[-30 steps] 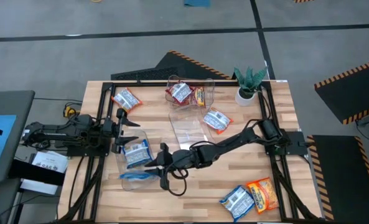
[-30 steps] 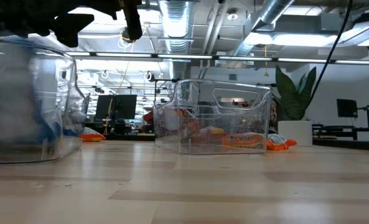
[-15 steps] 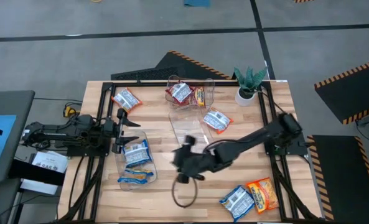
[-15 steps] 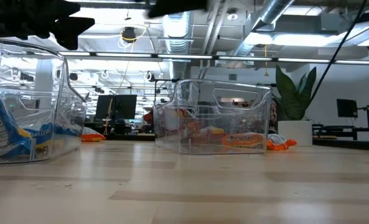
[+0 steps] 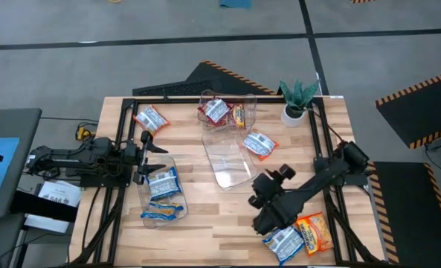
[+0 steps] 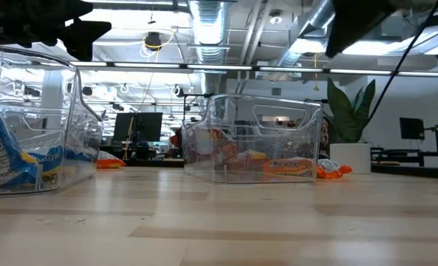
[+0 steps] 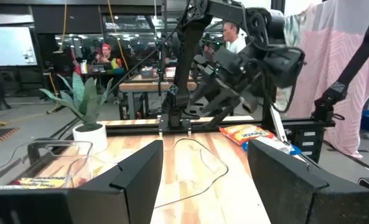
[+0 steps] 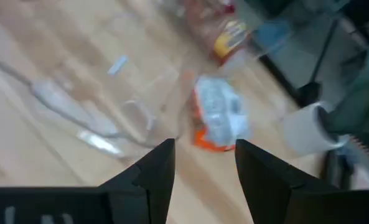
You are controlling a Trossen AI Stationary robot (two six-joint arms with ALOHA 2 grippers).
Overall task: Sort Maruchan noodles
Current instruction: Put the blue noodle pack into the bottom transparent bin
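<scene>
Both my grippers stand spread with nothing between the fingers: my right gripper [image 5: 268, 201] hangs over the wooden table [image 5: 227, 223], just beside the blue-and-white packet [image 5: 282, 240] and orange packet [image 5: 314, 230] at the near edge. My left gripper [image 5: 147, 155] waits beside the left clear bin [image 5: 155, 216], which holds a crinkly blue-and-white packet [image 5: 163, 183]. Well beyond it, near the potted plant [image 5: 295, 99], another bin [image 5: 227, 110] holds red-and-white and orange packets. People sit at desks behind.

Potted plant [image 5: 295, 102] at the table's far edge; clear bins [image 5: 227, 112] nearby.
</scene>
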